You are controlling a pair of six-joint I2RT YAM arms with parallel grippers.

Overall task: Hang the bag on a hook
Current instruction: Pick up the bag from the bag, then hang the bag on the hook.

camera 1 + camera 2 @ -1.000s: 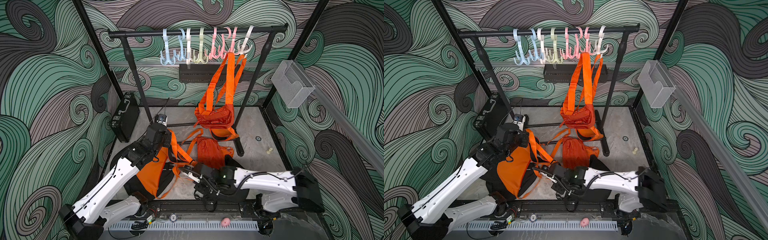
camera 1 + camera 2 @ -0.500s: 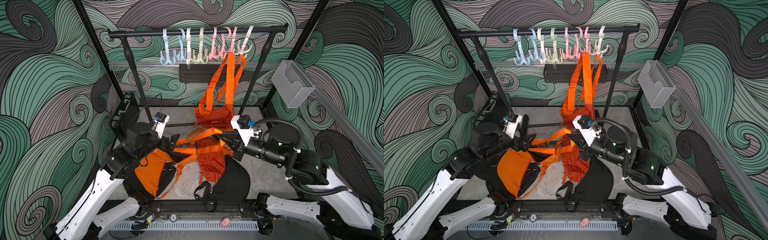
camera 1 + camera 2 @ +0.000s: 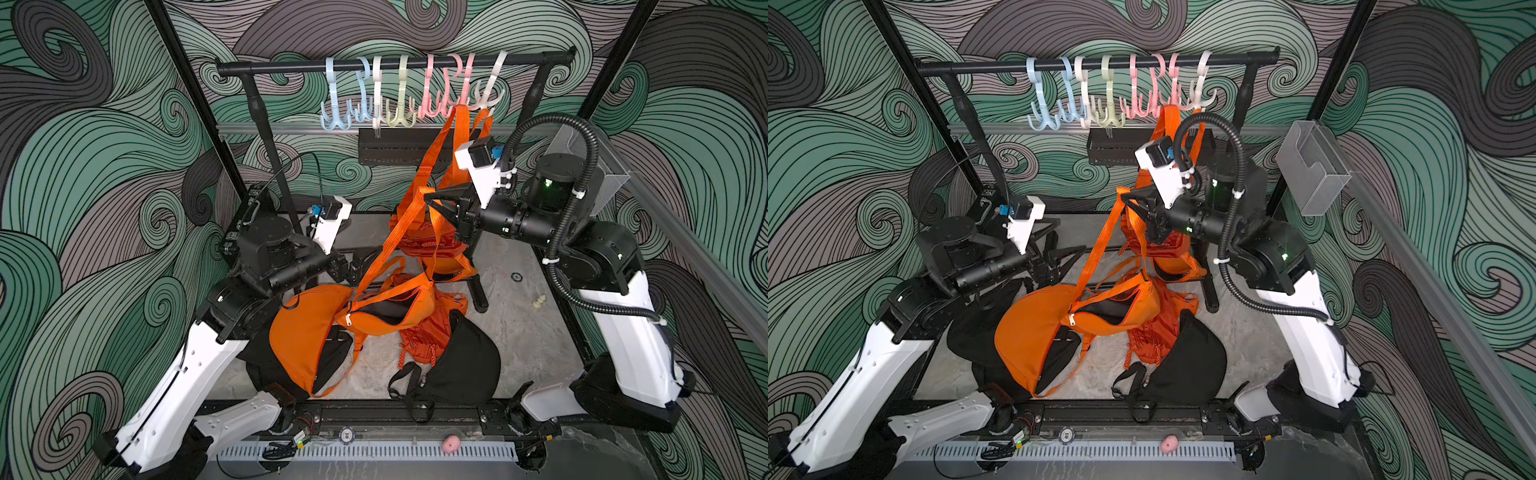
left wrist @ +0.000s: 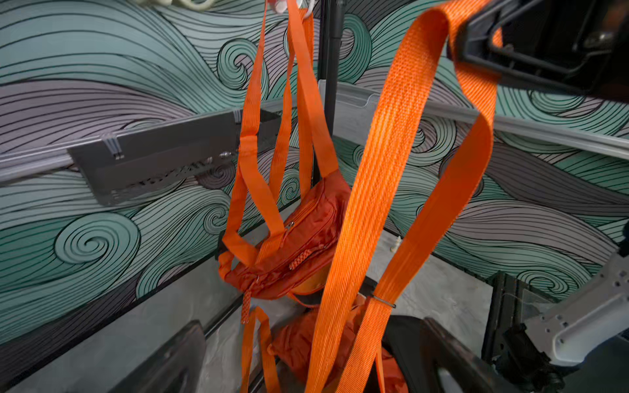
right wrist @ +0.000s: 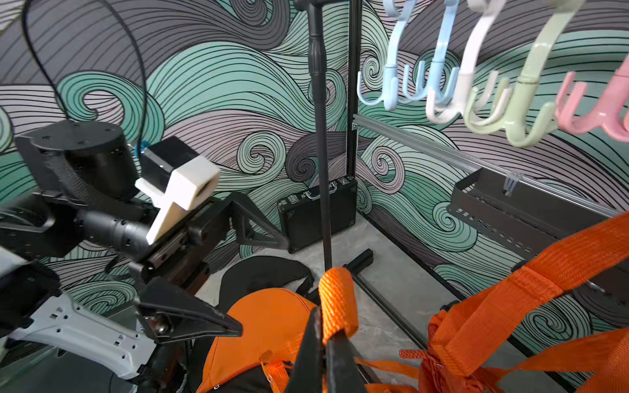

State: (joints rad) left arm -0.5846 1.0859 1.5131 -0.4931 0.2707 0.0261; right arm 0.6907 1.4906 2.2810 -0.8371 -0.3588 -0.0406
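right gripper pinched tight on the orange strap under the hook rail, orange bag way lower, left gripper gaping wide, empty, low under the rail too

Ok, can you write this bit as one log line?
right gripper: shut on orange strap | left gripper: open, empty | orange bag: low, not yet on hooks

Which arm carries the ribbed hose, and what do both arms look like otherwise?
The right arm carries the black ribbed hose, zip-tied in white. Like the left arm, it has white shells, black joints, a white wrist-camera mount; left pincer and right pincer are black wedges.
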